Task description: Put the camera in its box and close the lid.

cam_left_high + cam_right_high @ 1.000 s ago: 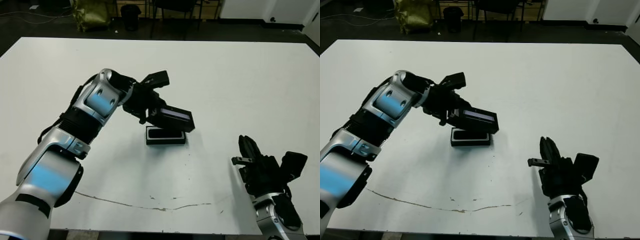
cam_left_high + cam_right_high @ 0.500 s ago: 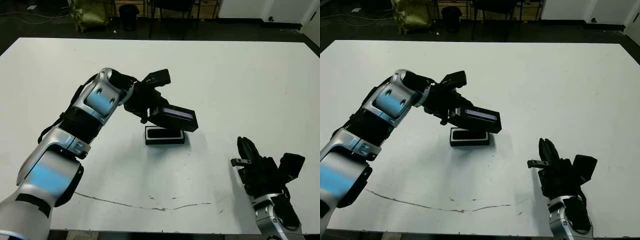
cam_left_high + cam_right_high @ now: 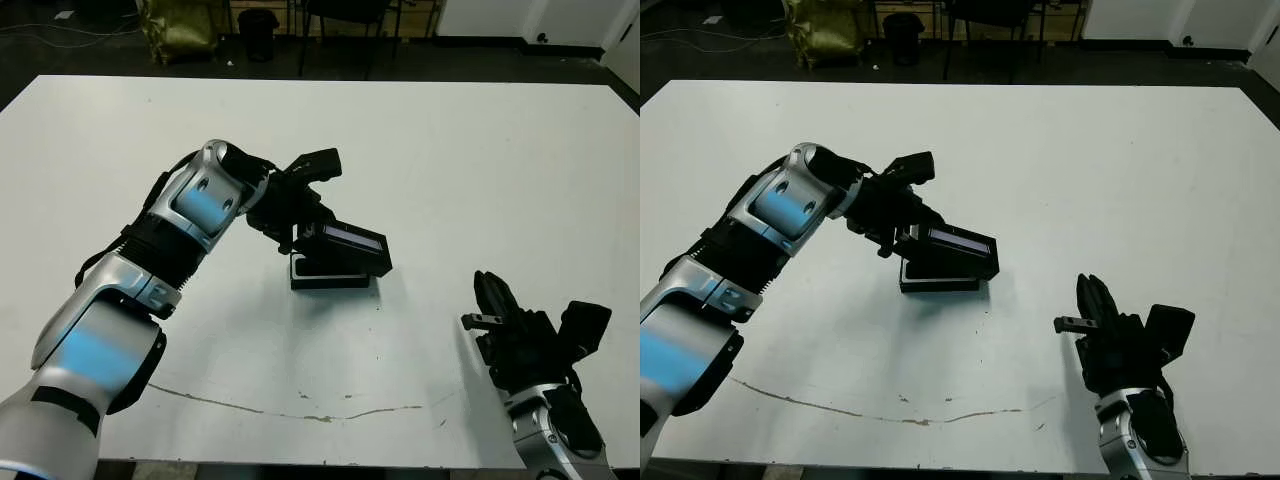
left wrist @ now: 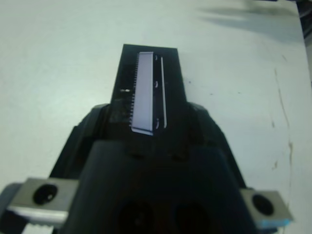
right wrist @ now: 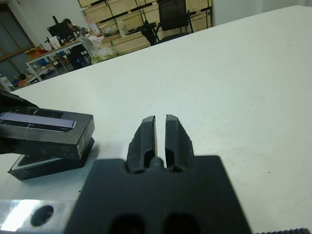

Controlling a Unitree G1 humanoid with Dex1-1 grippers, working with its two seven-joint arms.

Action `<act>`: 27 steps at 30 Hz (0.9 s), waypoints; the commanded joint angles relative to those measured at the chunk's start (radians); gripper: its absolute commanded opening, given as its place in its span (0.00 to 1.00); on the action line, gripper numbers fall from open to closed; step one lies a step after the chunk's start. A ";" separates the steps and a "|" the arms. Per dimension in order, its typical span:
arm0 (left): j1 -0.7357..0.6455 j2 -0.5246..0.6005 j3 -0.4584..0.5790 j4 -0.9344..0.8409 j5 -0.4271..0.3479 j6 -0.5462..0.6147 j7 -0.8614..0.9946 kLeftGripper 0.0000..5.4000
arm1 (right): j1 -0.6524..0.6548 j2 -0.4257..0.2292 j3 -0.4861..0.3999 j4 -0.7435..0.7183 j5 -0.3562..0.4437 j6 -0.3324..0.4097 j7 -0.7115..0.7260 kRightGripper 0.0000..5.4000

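Note:
My left gripper [image 3: 300, 232] is shut on one end of the lid [image 3: 350, 247], a flat black panel with a shiny grey window strip [image 4: 146, 87]. The lid hangs tilted just above the box [image 3: 330, 280], covering most of its opening, and its lower edge is close to the box's rim. The box, a small black tray, rests on the white table [image 3: 480, 160] at the middle. The camera is in the box, partly hidden by the lid. My right gripper [image 3: 497, 300] hovers near the table's front right, shut and empty, well apart from the box [image 5: 53, 163].
A thin dark crack line [image 3: 300, 412] runs along the table near its front edge. Beyond the far edge are chair legs and a yellow-green bag [image 3: 185, 25]. A person [image 5: 66, 27] sits at a desk far behind.
The lid in my left gripper has come down and slightly left, closer onto the box. The right arm has hardly moved.

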 commanded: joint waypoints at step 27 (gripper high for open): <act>0.028 0.015 -0.039 0.032 0.085 -0.087 0.068 0.49 | 0.018 -0.006 -0.001 0.023 -0.020 -0.033 0.008 0.00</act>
